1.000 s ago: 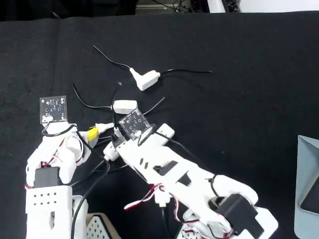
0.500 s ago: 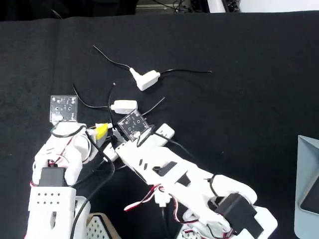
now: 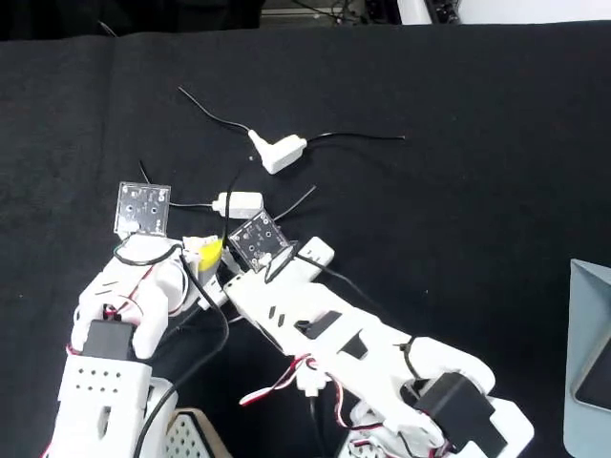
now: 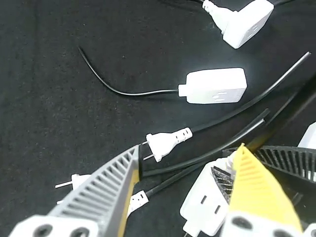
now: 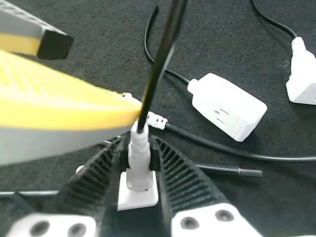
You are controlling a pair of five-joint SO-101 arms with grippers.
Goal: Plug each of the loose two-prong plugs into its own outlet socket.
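Left hand (image 4: 188,148) spread; loose plug (image 4: 165,143) just ahead of its tips. Right hand (image 5: 138,148) pinching second plug (image 5: 138,160), upright on socket block (image 5: 138,196). Risk: hands crowd together, and crossed cables (image 4: 237,111) snag and drag loose plug askew.

A black cloth (image 3: 458,143) covers the whole table in front of me, plain and matte, running to the far edge where the dim room begins. At my far right a pale grey-blue bin (image 3: 579,324) stands on the cloth, cut off by the picture's edge and well apart from the middle of the table. A darker flat thing (image 3: 598,382) lies inside it, too cropped for me to identify. Beyond the table's far edge a tangle of dark cables (image 3: 329,10) sits in shadow, and a white surface (image 3: 535,10) shows toward the far right corner
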